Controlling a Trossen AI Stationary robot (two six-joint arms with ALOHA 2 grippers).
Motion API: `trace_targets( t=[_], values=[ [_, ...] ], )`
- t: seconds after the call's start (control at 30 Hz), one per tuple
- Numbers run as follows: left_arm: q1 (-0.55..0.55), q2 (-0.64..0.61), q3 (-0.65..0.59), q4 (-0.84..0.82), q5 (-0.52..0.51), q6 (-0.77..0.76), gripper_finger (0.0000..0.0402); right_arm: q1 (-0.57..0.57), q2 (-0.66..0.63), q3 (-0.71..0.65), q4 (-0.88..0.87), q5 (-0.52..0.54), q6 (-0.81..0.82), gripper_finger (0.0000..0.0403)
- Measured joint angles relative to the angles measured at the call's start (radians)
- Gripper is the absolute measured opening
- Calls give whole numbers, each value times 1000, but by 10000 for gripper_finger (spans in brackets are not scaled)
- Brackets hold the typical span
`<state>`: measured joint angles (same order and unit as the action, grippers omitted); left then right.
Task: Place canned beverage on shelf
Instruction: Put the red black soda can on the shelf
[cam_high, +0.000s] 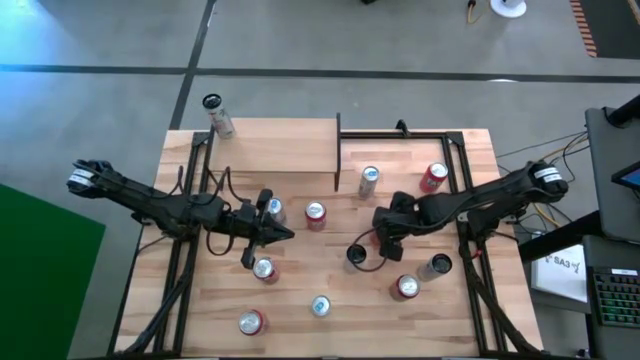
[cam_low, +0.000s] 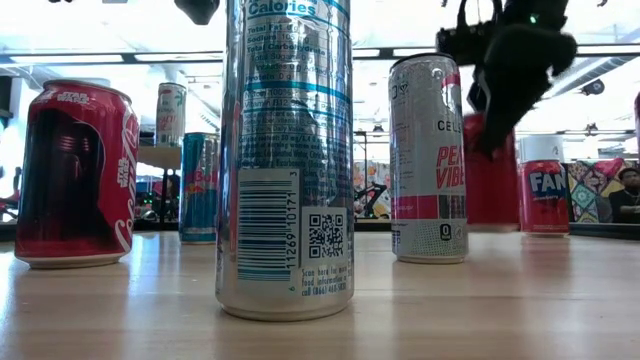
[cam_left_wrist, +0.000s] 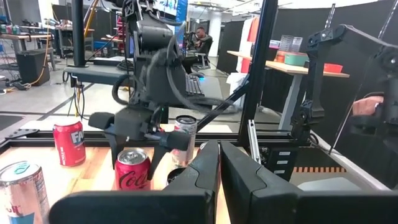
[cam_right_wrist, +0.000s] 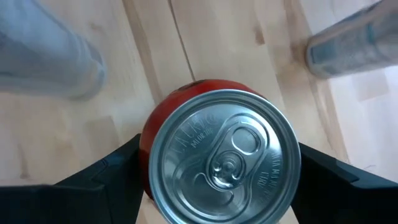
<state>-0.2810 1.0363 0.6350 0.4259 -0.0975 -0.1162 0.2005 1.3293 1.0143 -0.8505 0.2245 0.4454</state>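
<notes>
The shelf (cam_high: 275, 145) at the table's far left is carrying one can on its board, but the placing is not done, and the red can (cam_right_wrist: 214, 155) the robot has gripped is standing upright on the table right of centre. The right gripper (cam_high: 383, 237) is reaching down over it, its fingers clamped on either side of the can. The left gripper (cam_high: 282, 234) is waiting clenched shut and empty near the table's middle.

Overhead and table-level (very close) views share the cans (cam_high: 315, 213).
</notes>
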Motion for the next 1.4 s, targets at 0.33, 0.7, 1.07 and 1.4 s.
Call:
trace_targets(
  t=[0.33, 0.7, 1.07, 1.4],
  values=[
    [0, -2, 0, 3, 0, 0, 0, -9, -3, 258, -222, 4, 3, 294],
    [-6, -81, 8, 0, 1, 49, 0, -107, 67, 526, -283, 12, -141, 294],
    [-43, -150, -7, -26, 2, 56, 0, -211, 270, 806, -367, 4, -363, 294],
    [-78, -187, -9, -51, 2, 59, 0, -266, 431, 1088, -442, -1, -520, 294]
  ],
)
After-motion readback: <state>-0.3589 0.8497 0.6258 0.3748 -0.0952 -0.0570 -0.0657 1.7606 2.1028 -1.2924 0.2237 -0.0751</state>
